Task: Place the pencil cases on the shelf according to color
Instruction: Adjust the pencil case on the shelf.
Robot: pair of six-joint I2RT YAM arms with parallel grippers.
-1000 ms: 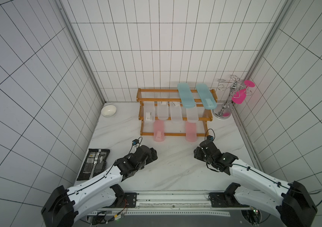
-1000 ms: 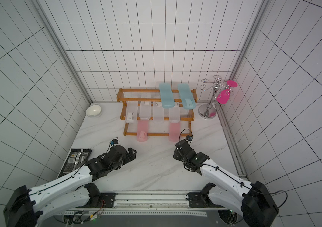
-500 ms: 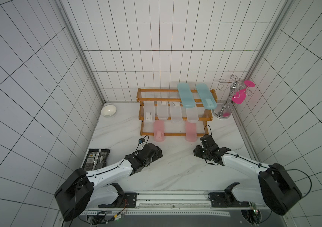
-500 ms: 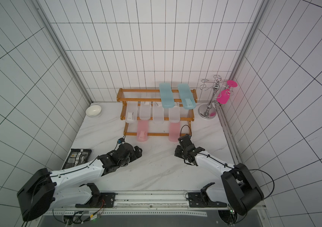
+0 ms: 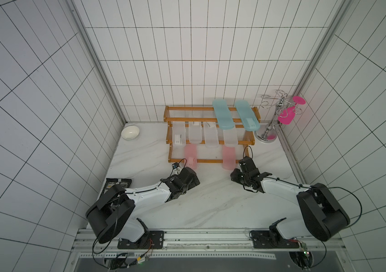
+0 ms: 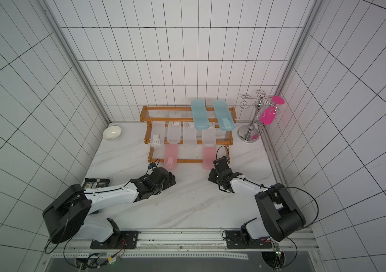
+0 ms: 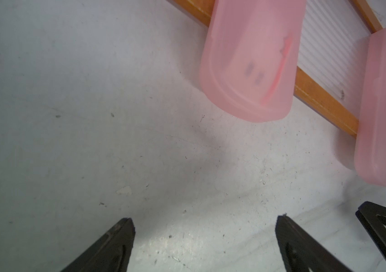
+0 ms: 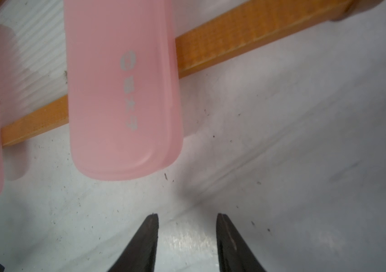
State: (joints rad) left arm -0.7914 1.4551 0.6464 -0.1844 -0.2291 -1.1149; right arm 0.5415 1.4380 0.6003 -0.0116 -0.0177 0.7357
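We see left gripper jaws wide, empty, right gripper jaws a slim gap apart, empty, pencil cases all on the shelf at twelve o'clock, pink lowest, clear middle, teal top.

Bright even light; wrist-view pencil cases softly blurred.

You have two teal-blue pencil cases, four frosted clear pencil cases — some with white labels — and two pink pencil cases; the shelf is orange-brown. Your tabletop is white marble with grey veins, the wall tiles white with dark grout. The bowl is cream-white, the glass magenta, its wire stand chrome, the foil packet black.
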